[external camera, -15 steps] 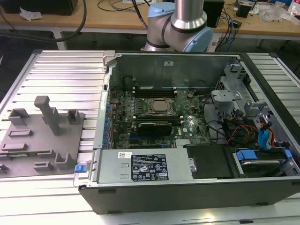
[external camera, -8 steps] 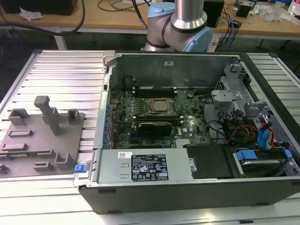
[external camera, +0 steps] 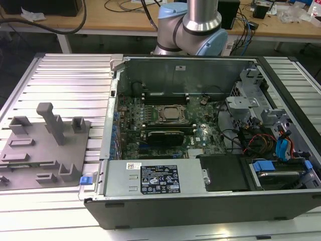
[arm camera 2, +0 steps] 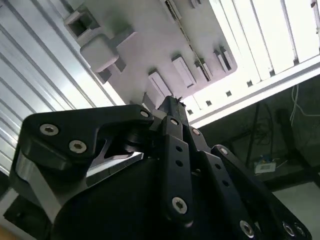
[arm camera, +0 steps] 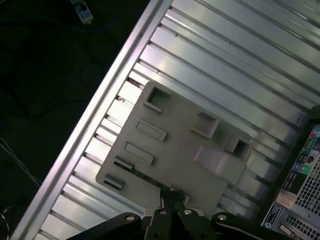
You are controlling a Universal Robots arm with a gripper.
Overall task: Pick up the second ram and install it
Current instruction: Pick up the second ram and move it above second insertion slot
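My tool (arm camera: 172,192) hangs above the grey tray (arm camera: 175,145) with its fingertips pressed together and nothing between them, as both wrist views show. The second ram (arm camera: 137,171) appears as a thin dark stick standing on edge in a slot along one side of that tray, a little apart from my fingertips. The tray lies on the ribbed bench (external camera: 65,75), to the exterior view's left of the open computer case (external camera: 200,201).
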